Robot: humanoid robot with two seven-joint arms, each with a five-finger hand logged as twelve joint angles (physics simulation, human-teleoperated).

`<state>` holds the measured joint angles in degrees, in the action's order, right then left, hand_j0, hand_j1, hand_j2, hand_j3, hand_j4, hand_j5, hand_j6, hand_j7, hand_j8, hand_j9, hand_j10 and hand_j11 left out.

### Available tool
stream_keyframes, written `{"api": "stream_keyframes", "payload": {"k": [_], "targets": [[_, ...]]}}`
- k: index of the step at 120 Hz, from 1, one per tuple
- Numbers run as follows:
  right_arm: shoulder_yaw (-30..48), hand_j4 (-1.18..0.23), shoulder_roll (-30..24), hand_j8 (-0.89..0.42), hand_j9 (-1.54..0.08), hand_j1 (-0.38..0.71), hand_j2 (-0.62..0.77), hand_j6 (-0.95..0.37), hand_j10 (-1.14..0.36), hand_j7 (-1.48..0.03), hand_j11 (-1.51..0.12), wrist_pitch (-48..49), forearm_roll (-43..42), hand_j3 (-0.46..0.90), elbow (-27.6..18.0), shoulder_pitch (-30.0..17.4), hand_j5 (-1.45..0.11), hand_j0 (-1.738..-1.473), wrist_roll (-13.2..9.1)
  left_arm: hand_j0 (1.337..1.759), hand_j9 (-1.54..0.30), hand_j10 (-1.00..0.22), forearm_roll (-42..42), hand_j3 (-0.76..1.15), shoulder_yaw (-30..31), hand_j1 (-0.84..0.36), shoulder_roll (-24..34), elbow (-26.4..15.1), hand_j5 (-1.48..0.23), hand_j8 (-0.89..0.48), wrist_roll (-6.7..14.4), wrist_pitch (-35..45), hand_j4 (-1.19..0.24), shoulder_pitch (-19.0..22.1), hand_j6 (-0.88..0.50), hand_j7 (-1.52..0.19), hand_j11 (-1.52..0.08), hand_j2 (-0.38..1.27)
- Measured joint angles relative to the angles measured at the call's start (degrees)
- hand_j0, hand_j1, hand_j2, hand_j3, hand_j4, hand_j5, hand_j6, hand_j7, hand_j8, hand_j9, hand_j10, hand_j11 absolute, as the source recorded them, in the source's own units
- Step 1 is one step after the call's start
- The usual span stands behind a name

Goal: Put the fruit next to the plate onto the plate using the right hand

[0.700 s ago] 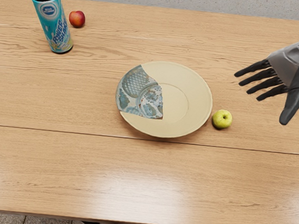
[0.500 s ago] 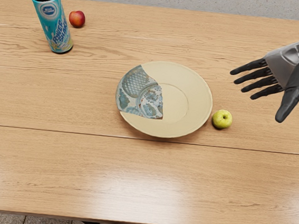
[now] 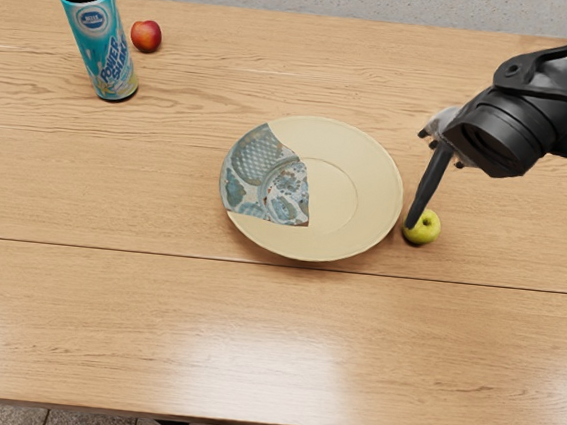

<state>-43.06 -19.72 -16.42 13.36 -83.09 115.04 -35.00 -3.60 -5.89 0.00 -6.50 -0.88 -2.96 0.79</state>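
A small green apple [image 3: 427,228] sits on the wooden table just off the right rim of the cream plate [image 3: 361,185], which has a blue patterned patch on its left side. My right hand [image 3: 429,186] hangs over the apple, with its arm coming in from the right edge. Its bulky dark wrist faces the camera and hides most of the hand. One straight dark finger [image 3: 424,196] points down and reaches the apple's upper left side. The hand is open and holds nothing. The apple rests on the table. My left arm is out of view.
A tall blue drink can [image 3: 100,36] stands at the back left, with a red apple [image 3: 146,35] just to its right. A seam in the tabletop runs across below the plate.
My right hand has swung in from the right and come down from spread in the air to right above the green apple. The apple and plate have not moved.
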Motion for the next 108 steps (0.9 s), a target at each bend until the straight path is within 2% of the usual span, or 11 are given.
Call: {"api": "stream_keyframes", "payload": {"k": [30,55,86,108], "targets": [[-2.81,-0.06,4.47,-0.06,-0.07,-0.28,-0.01,-0.06,-0.06,-0.07,-0.07,-10.05,-0.64,0.0,0.27,-4.56,-0.07,-1.658,0.0,1.658,-0.02,-0.01,0.0,0.0,0.0,0.33,0.0,0.0,-0.02,-0.01,0.0,-0.02,-0.01,0.0,-0.01,-0.02,-0.02,0.0],[-2.5,-0.15,6.41,-0.15,-0.19,-0.17,-0.03,-0.15,-0.15,-0.19,-0.19,-16.36,-1.61,0.0,0.2,-7.35,-0.19,-1.658,0.0,1.658,-0.02,-0.01,0.0,0.0,0.0,0.33,0.0,0.0,-0.02,-0.01,0.0,0.0,-0.01,0.0,-0.01,-0.02,-0.02,0.0],[-2.71,-0.2,8.86,-0.2,-0.26,-0.11,-0.04,-0.2,-0.2,-0.26,-0.26,-18.4,-3.79,0.0,0.2,-9.82,-0.26,-1.658,0.0,1.658,-0.02,-0.01,0.0,0.0,0.0,0.33,0.0,0.0,-0.02,-0.01,0.0,0.0,-0.01,0.0,-0.01,-0.02,-0.02,0.0],[-2.45,-0.21,8.93,-0.21,-0.27,-0.1,-0.04,-0.21,-0.21,-0.27,-0.27,-18.55,-4.88,0.0,2.24,-10.65,-0.27,-1.658,0.0,1.658,-0.02,-0.01,0.0,0.0,0.0,0.33,0.0,0.0,-0.02,-0.01,0.0,0.02,-0.01,0.0,-0.01,-0.02,-0.02,0.0]]}}
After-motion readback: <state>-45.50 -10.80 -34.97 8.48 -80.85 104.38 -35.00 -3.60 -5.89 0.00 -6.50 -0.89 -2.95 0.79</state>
